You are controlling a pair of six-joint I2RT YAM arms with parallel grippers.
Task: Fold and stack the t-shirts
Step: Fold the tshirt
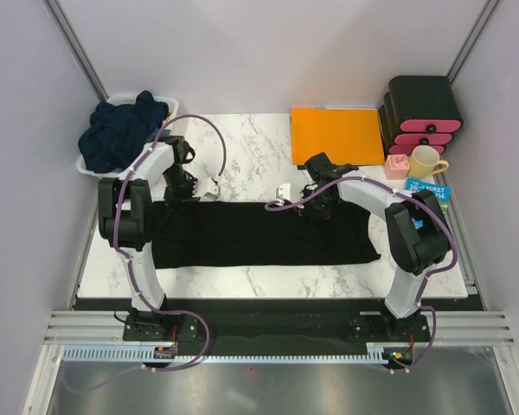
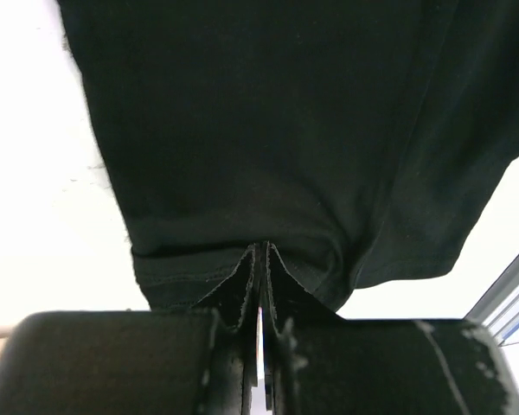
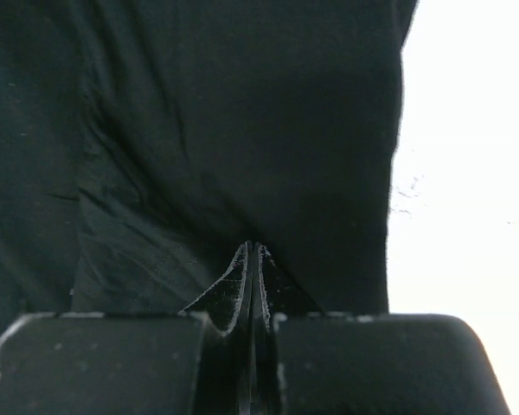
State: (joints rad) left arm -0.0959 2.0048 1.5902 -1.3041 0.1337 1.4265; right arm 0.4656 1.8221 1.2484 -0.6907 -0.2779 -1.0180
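Cloth takes up the near half of the table [image 1: 242, 151]: the black shirt [image 1: 242, 235] lies flat in a long band running from nine o'clock to three o'clock, its far edge roughly on the table's midline. Both arms reach over it toward that far edge.

The left gripper [image 1: 183, 192] is down on the edge close to the band's nine o'clock end. Seen from its wrist, the fingers [image 2: 240, 290] are pressed together with no gap. The shirt's stitched hem is pinched at their tips, and the cloth creases away from the bite.

The right gripper [image 1: 317, 207] sits a little inside the same edge, toward one o'clock from the band's middle. Its fingers [image 3: 229, 298] are likewise clamped tight, nipping a bit of black cloth that puckers around the tips. The two grippers are well apart, with flat shirt between them.

Navy shirts [image 1: 121, 130] are heaped in a white basket [image 1: 86, 166] at the table's ten o'clock corner. An orange sheet [image 1: 337, 134] lies flat at one o'clock, apart from the black shirt. At two o'clock stand black drawers [image 1: 419, 108] with pink fronts, and just nearer than them is a yellow mug [image 1: 426, 162] — upright, handle toward three o'clock. A book [image 1: 430, 192] lies by the mug, partly under the right arm.
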